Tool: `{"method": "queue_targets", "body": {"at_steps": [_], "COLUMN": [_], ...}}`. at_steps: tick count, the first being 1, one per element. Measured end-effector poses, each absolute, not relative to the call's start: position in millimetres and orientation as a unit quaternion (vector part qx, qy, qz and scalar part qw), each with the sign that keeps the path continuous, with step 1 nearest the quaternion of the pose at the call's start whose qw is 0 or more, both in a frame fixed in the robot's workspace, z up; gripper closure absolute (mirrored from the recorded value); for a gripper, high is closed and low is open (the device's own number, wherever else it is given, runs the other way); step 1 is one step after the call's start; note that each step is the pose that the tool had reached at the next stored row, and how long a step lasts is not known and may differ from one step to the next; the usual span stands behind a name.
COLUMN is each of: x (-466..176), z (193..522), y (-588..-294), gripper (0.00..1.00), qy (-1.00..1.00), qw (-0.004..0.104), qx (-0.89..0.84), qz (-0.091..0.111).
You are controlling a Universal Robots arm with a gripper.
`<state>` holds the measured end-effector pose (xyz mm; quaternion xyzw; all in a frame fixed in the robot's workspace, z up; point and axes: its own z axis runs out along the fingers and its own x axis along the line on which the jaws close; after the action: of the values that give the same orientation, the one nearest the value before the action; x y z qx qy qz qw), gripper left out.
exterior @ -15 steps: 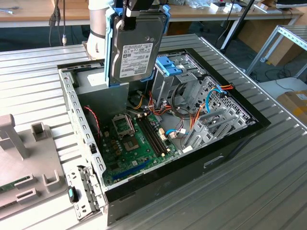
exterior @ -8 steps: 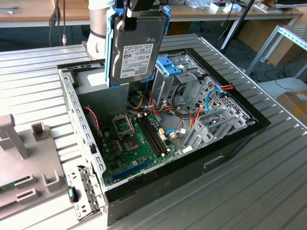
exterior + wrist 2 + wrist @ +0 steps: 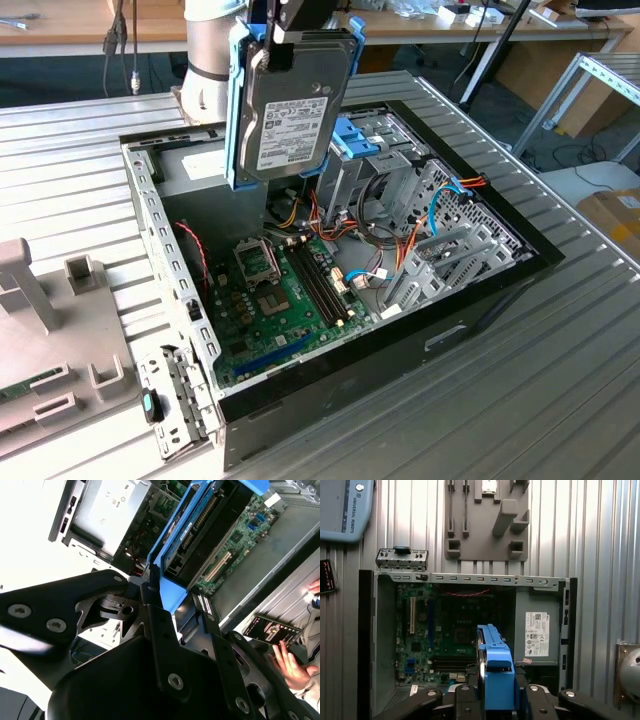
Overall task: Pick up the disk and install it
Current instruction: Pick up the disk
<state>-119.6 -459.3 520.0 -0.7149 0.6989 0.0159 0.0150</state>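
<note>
Disk (image 3: 298, 105) held upright over the open computer case (image 3: 400, 355).
The jaws grip the disk's blue carrier frame at its top edge. It hangs above the motherboard (image 3: 280, 300), to the left of the drive cage (image 3: 345, 190) in the exterior view. The case lies on the ribbed metal surface (image 3: 560, 400).

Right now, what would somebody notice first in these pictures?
The disk, grey in its light-blue frame, hangs upright in the gripper above the open computer case. Below it, inside the case, lies the green motherboard, with tangled coloured cables toward the exterior view's right.
</note>
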Motion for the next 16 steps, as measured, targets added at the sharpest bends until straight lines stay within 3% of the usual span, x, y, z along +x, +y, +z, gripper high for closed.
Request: {"method": "queue_targets", "body": {"at_steps": [6,16], "x": [-118,-118], "z": [520,520], "y": [-475,-476], "gripper": [0.64,0.64], "qy": [0.699,0.699], "qw": [0.015,0.015], "qx": [-0.715,-0.715], "qz": [0.016,0.015]}}
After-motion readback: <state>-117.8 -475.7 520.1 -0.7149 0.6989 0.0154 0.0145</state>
